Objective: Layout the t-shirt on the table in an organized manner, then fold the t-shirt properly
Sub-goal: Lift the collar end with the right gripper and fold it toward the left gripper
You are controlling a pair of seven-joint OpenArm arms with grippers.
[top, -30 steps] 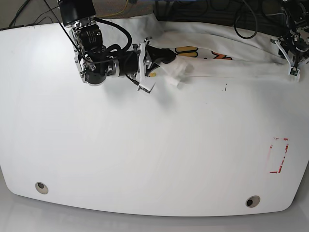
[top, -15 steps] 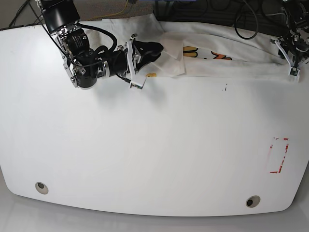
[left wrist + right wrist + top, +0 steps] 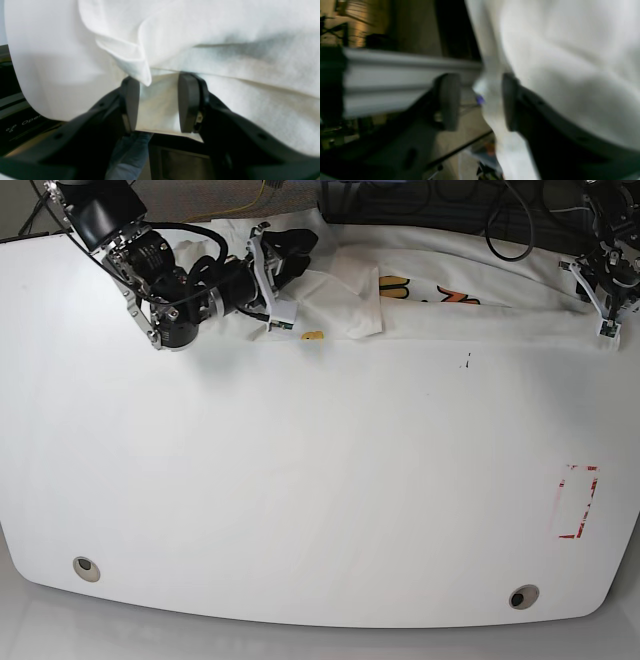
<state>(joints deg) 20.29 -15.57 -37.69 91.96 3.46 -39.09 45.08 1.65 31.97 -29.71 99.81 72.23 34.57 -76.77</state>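
The white t-shirt (image 3: pixel 480 315) lies bunched along the far edge of the table (image 3: pixel 320 480), with orange and yellow letters (image 3: pixel 430 290) showing and a small yellow emblem (image 3: pixel 312 335) at its near left. My right gripper (image 3: pixel 298 265) is open at the shirt's left end; in the blurred right wrist view (image 3: pixel 480 100) cloth (image 3: pixel 570 62) rests against one finger. At the shirt's right end my left gripper (image 3: pixel 600 305) stays put. Its jaws (image 3: pixel 158 105) stand apart, with cloth (image 3: pixel 225 50) draped over them and filling the gap.
A red tape rectangle (image 3: pixel 578 500) marks the table's near right. Two grommet holes (image 3: pixel 86 568) (image 3: pixel 523 596) sit near the front edge. Dark cables (image 3: pixel 510 230) run behind the table's far edge.
My right arm pulled back to the left and toward the far edge. Its jaws went from shut to open, letting go of the fold of shirt, which dropped flat. The left arm stayed still.
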